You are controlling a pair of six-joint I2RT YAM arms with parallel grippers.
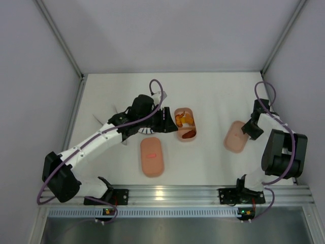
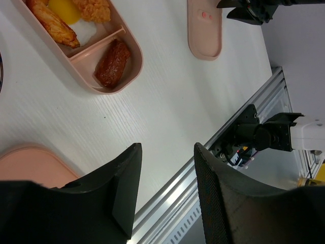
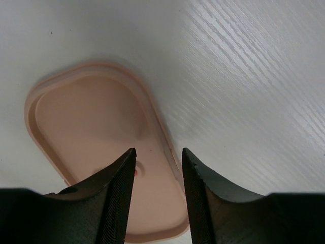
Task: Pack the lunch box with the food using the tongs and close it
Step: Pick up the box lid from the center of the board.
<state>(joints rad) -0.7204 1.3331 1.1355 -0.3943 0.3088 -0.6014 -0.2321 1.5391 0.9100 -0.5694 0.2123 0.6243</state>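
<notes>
The pink lunch box tray (image 1: pixel 192 137) sits mid-table holding the food (image 1: pixel 185 121): orange fried pieces (image 2: pixel 53 25), a yellow bit (image 2: pixel 66 10) and a dark brown sausage (image 2: pixel 112 63) in its divided tray (image 2: pixel 133 56). A pink lid with a red mark (image 1: pixel 152 156) lies in front of it. My left gripper (image 1: pixel 165 121) (image 2: pixel 166 147) hovers open and empty just left of the tray. A second pink lid (image 1: pixel 234 138) (image 3: pixel 91 117) lies at the right, and my right gripper (image 1: pixel 247 129) (image 3: pixel 159 151) is open above its rim. The tongs are partly under the left arm.
A white plate with black stripes (image 1: pixel 97 120) lies mostly under the left arm. The aluminium rail (image 1: pixel 177 193) runs along the near edge. Grey walls close in the table on the left, back and right.
</notes>
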